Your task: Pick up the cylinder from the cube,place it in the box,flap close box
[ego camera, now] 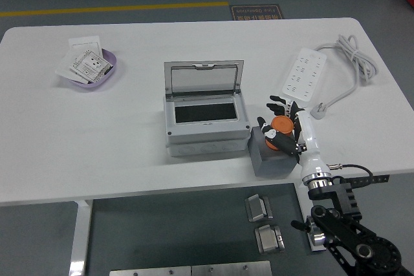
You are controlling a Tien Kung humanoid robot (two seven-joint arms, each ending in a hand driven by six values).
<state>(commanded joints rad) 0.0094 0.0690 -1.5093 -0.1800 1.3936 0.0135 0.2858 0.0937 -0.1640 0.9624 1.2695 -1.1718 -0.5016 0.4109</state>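
Right robot hand (283,125) is at the orange cylinder (282,123), fingers open and spread round it from the near-right side, not yet closed on it as far as the head view shows; some fingertips hide behind the cylinder, can't confirm every contact. Cylinder is over the top of the grey cube (270,158), which stands on the white table (129,153) just right of the grey box (206,121), near the table's front edge. Can't tell if the cylinder is lifted clear of the cube yet. Box lid (204,78) stands upright at the back, opening is dark and looks empty. Left robot hand not visible. Progress call: grasp stage. Still left: close the fingers, lift if not yet clear, carry left over the box opening, release inside, flip lid down. Only one view supplied.
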